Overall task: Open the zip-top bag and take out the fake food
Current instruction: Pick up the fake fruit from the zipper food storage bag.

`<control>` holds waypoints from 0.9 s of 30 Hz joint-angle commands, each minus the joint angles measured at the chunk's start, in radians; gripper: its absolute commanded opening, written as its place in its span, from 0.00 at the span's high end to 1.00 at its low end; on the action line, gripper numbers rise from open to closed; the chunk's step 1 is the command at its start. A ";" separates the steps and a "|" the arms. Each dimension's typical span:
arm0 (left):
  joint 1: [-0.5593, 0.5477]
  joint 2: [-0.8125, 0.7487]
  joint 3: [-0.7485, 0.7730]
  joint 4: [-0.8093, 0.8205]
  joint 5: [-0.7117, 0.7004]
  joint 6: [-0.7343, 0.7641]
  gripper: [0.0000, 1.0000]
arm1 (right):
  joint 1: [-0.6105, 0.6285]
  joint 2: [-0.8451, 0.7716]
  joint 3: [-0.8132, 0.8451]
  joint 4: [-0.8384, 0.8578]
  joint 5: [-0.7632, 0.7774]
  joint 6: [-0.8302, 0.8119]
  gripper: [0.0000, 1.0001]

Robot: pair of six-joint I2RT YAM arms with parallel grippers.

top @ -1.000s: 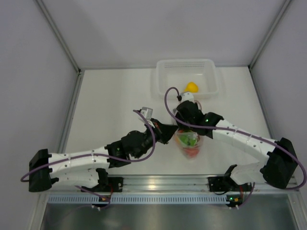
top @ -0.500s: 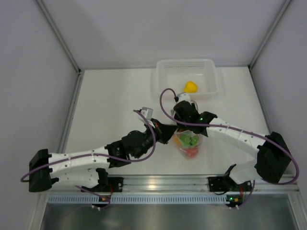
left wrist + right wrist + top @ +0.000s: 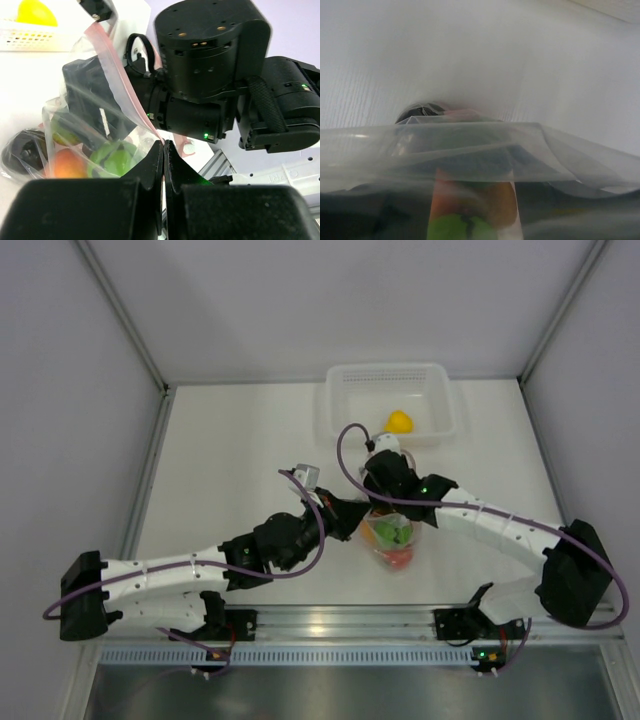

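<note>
Your left pincer pinches the zip-top bag by its pink lip, holding the mouth open so the right pincer, its spread impossible to tell, can reach the fake food.

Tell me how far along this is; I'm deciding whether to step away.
Done: the zip-top bag is open, and a yellow fruit lies in the tray. In hand: the left gripper pinches the bag's pink zip edge while the right gripper works at its mouth. Left: a green fruit, an orange fruit and others inside.
</note>
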 commanded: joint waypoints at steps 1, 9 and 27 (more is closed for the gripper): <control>-0.006 -0.020 0.003 0.046 -0.012 0.000 1.00 | -0.016 -0.073 -0.006 0.034 -0.014 -0.010 0.68; -0.006 -0.012 0.000 0.046 -0.051 -0.012 1.00 | 0.015 -0.168 0.000 0.014 -0.026 -0.012 0.69; -0.006 -0.003 -0.006 0.046 -0.101 -0.028 1.00 | 0.133 -0.297 0.075 -0.051 -0.029 -0.044 0.71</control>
